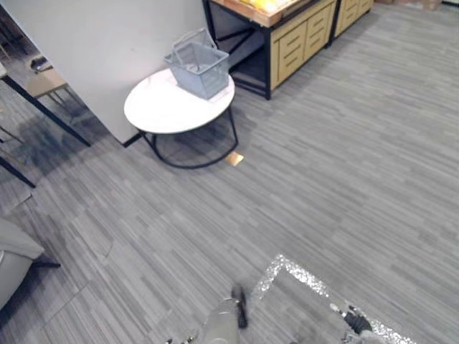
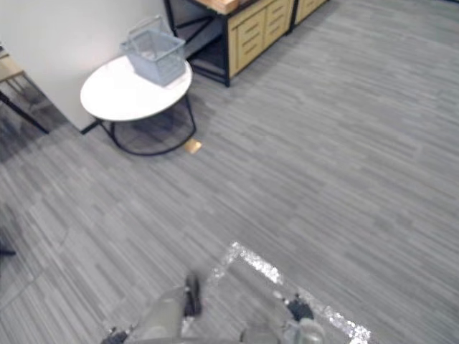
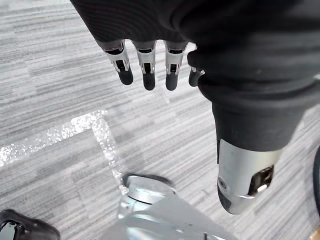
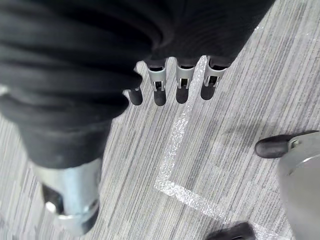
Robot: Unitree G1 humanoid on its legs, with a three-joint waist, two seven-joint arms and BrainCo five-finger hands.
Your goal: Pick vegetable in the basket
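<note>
Grey shopping basket (image 1: pixel 199 68) at white round table's (image 1: pixel 161 111) far edge; open carpet (image 1: pixel 323 179) around; left hand (image 3: pixel 149 75), right hand (image 4: pixel 182 86) straight-fingered, empty.

Grey striped carpet floor (image 1: pixel 323 179). Far left: round white table (image 1: pixel 161 111), black frame, beside white wall (image 1: pixel 107 43). Wooden drawer unit (image 1: pixel 301 36) far.

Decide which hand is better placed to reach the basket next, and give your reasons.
Left, probably. The grey basket stands on the white table ahead, toward the robot's left. The left hand and right hand both hang open and empty, far from it.
</note>
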